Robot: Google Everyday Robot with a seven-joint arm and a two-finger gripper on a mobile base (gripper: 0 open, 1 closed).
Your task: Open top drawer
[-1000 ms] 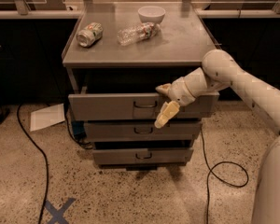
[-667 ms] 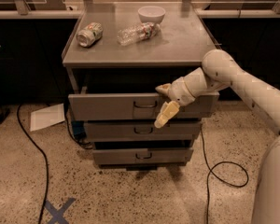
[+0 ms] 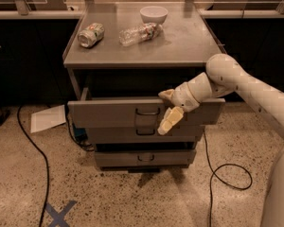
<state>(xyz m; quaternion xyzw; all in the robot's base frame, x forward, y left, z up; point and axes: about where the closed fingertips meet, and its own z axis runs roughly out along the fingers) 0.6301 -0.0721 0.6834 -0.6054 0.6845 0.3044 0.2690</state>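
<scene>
The top drawer stands pulled out from the grey cabinet, its front well forward of the two shallower drawers below. The gripper sits at that front, just right of the wire handle, fingers spread: one at the upper rim, one slanting down across the face, seemingly touching it

A grey metal bench carries a crushed silver can on its side at the left. A clear plastic bottle lies near it, and a round white bowl stands behind the bottle. Under the benchtop, the pincer is at the front of the pulled-out top grey drawer. On the speckled floor are a white paper sheet, a black cable and a blue tape cross.
</scene>
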